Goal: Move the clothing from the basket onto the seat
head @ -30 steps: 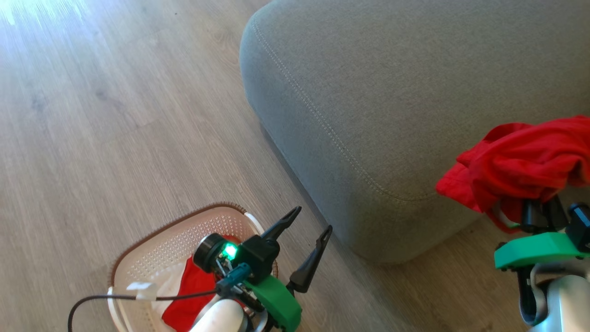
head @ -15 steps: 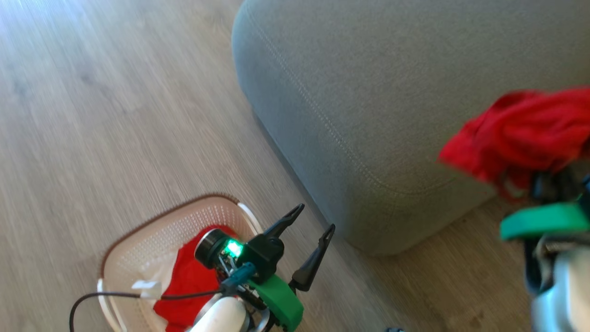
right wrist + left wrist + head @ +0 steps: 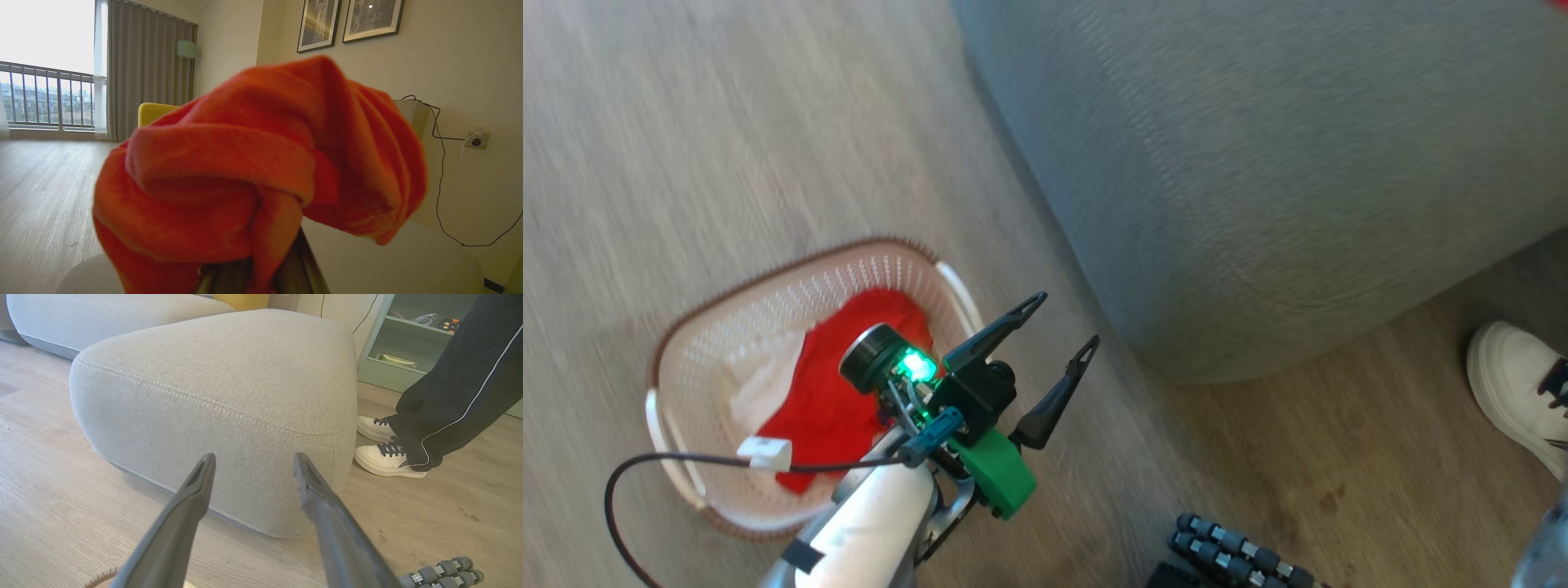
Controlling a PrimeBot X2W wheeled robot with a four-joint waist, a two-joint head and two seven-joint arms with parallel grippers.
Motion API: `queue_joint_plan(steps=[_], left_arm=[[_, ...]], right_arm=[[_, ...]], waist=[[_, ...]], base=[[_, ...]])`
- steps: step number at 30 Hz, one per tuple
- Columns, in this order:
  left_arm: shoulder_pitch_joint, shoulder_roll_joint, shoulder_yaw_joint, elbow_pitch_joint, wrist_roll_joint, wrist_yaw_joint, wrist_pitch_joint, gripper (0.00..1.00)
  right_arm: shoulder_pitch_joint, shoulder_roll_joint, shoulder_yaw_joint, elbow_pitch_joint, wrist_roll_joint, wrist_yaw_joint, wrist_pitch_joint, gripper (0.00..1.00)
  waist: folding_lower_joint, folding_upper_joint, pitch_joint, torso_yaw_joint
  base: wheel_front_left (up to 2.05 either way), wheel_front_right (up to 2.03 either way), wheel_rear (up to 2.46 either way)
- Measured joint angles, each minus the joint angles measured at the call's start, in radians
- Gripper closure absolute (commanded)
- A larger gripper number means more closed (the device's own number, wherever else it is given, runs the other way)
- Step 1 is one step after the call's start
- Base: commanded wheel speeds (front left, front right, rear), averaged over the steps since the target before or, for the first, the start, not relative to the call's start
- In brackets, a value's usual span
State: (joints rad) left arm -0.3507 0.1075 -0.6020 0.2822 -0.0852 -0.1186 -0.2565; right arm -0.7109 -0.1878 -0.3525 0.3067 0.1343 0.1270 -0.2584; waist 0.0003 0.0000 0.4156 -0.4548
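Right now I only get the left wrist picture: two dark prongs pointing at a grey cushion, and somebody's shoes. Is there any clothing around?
Observer: Yes. In the head view a red garment lies in the basket on the floor.
Operator: Just that one?
Observer: No. In the right wrist view a second red garment is bunched over the right pincer, which is shut on it.
Operator: Is that one on the cushion?
Observer: Not yet. It is held up in the air, with a pale stretch of the seat below it.
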Motion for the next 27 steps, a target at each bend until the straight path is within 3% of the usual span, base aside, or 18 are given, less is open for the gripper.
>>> queue_joint_plan(steps=[3,10,17,27], left_arm=[[-0.006,0.004,-0.009,-0.007,0.000,-0.002,0.000,0.00],[-0.048,0.027,-0.018,-0.013,0.007,-0.003,0.000,0.00],[-0.061,0.025,-0.042,-0.008,0.007,-0.005,0.000,0.00],[-0.088,0.020,-0.039,-0.007,0.007,-0.011,0.000,0.00]], right_arm=[[-0.063,-0.046,0.005,0.080,0.014,0.000,0.000,1.00],[-0.300,-0.164,-0.009,0.411,0.142,0.000,0.000,1.00],[-0.416,-0.262,0.034,0.718,0.124,0.001,0.012,1.00],[-0.514,-0.287,0.053,0.941,0.001,0.001,0.016,1.00]], waist=[[0.0001,0.0000,0.032,0.015],[-0.0001,0.0000,0.124,0.082],[-0.0002,0.0000,0.173,0.165],[-0.0002,0.0000,0.222,0.239]], base=[[0.00,0.00,0.00],[0.00,0.00,0.00],[0.00,0.00,0.00],[0.00,0.00,0.00]])
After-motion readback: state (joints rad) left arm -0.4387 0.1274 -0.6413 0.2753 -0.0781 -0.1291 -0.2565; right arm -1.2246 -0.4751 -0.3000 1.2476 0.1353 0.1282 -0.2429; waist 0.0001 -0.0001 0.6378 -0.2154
